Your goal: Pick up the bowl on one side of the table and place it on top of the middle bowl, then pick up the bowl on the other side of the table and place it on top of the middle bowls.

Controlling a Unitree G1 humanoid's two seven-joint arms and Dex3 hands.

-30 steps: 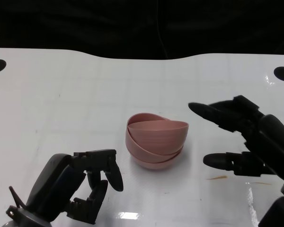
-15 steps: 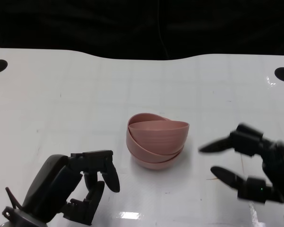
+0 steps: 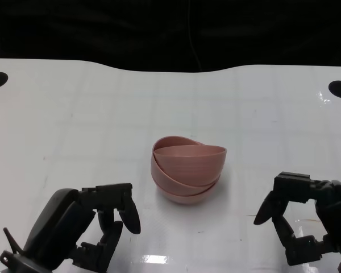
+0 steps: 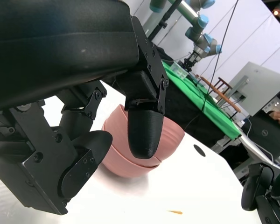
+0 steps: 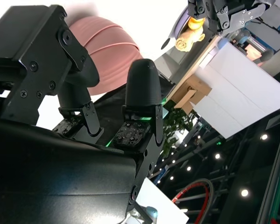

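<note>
a: three pink bowls, as far as i can count the rims, sit nested in one stack point(image 3: 187, 170) at the middle of the white table point(image 3: 74, 114). nothing is left out at either side.

b: so which step is this?

a: i'd judge both placements done. the top bowl sits tilted in the others, not flush.

b: take it from the left, then.

a: the left hand point(image 3: 94, 224) rests low at the near left, fingers curled inward, nothing in them. the stack lies ahead of it and to its right, apart, not touching. its wrist camera shows the same pink stack point(image 4: 144, 149) just past the fingertips.

b: and the right?

a: the right hand point(image 3: 304, 222) is at the near right, fingers bent down and in, also holding nothing. the stack lies ahead and to its left, clear of it. a small brown smear point(image 3: 260, 214) marks the table beside that hand.

b: next move?

a: probably none beyond keeping both hands clear; if anything, a gentle nudge to level the tilted bowl.
</note>
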